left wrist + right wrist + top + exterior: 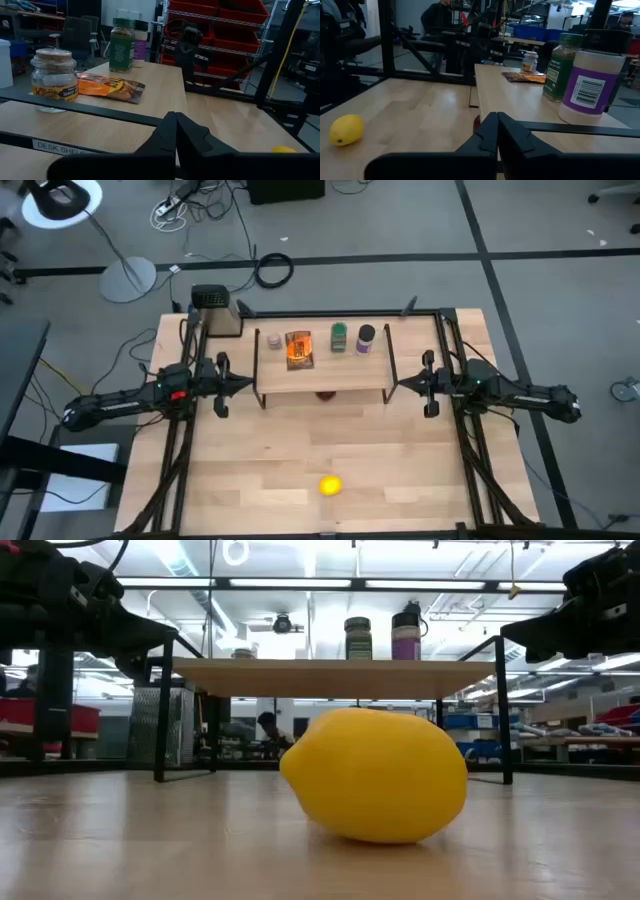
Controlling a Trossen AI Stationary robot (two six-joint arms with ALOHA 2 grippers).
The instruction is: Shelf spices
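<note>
Nearest the low camera lies a yellow lemon (376,775), alone toward the desk's (250,480) front edge and well apart from everything else. Behind it stands the shelf (322,372), near the desk's back edge, with all 4 spices along its top board: the pale beige jar (273,340) at the left end, the flat orange packet (299,349) just beside it, then the green jar (340,336) and the purple jar (365,339) side by side. A small dark red object (325,393) peeks out under the shelf's front edge. The left gripper (238,383) hangs beside the shelf's left end, fingers pressed together and empty. The right gripper (402,384) hangs beside the right end, likewise closed on nothing.
</note>
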